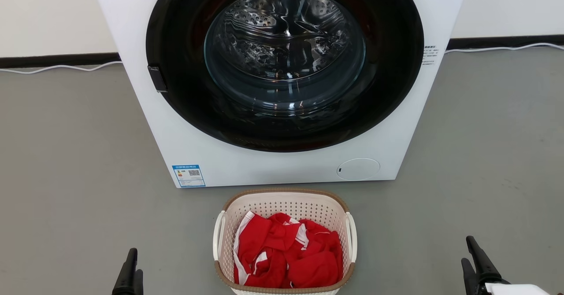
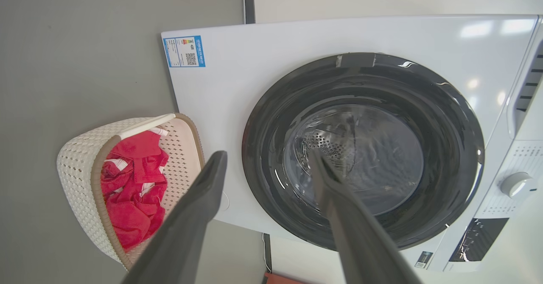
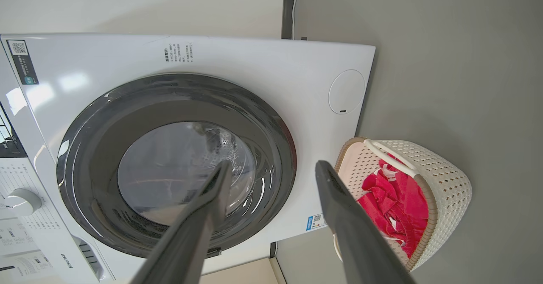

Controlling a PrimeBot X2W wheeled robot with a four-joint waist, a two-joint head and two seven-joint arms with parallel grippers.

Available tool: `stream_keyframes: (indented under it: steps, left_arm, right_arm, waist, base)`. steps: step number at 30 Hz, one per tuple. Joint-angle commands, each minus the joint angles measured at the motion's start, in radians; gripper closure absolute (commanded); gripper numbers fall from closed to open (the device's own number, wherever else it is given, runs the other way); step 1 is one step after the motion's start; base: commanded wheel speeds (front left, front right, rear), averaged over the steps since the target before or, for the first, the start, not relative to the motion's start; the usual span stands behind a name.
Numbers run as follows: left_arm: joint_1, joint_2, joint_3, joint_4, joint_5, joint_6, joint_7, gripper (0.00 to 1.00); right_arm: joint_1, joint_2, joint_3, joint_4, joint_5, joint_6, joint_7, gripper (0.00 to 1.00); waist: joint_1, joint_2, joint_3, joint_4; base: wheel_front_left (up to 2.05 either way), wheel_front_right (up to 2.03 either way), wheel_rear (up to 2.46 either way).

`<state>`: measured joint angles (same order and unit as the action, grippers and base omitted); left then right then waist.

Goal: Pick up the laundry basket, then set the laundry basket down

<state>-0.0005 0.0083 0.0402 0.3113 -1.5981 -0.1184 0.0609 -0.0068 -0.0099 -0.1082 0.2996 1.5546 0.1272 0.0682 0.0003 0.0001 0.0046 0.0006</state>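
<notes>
Basket (image 1: 285, 207) sits on the floor between both claws, touching neither. Left gripper (image 2: 267, 154) is off its left side, right gripper (image 3: 275, 163) off its right. Both are spread wide and empty. Red clothes (image 1: 286, 255) lie inside. The basket is just in front of the washer (image 1: 273, 167).

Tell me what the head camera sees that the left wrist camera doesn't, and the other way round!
Head view's extra: the right end effector, down in the lower right corner.

Left wrist view's extras: a white knob and a dark display on the control panel.

Shared by both: the washing machine with its blue sticker, the laundry basket standing on the floor in front of it, the red clothes inside the basket, and the left end effector, open and holding nothing.
</notes>
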Motion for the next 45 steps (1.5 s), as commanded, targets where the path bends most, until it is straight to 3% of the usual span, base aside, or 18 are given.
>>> stream_keyframes:
  steps: [1, 12, 23, 45]
  left_arm:
    - [-0.02, 0.012, 0.0, -0.03, 0.006, -0.002, -0.004, 0.0]
    - [-0.013, 0.015, -0.016, -0.034, 0.064, -0.003, -0.034, 0.0]
    - [-0.008, 0.018, -0.023, -0.046, 0.193, -0.004, -0.069, 0.0]
    - [0.007, 0.024, -0.059, -0.088, 0.563, -0.006, -0.133, 0.0]
  right_arm:
    - [-0.01, -0.015, 0.004, -0.033, -0.013, 0.001, -0.012, 0.0]
    - [-0.004, -0.017, 0.017, -0.052, -0.126, 0.001, -0.041, 0.0]
    - [0.0, -0.022, 0.034, -0.077, -0.334, 0.001, -0.076, 0.0]
    - [0.002, -0.042, 0.067, -0.122, -0.77, 0.002, -0.14, 0.0]
  waist:
    - [-0.0002, -0.0001, 0.0, 0.0]
    - [-0.0002, -0.0001, 0.001, 0.0]
    - [-0.0002, -0.0001, 0.0, 0.0]
    - [-0.0002, -0.0001, -0.001, 0.001]
  base:
    - [0.0, 0.0, 0.0]
    - [0.0, 0.0, 0.0]
    - [0.0, 0.0, 0.0]
    - [0.0, 0.0, 0.0]
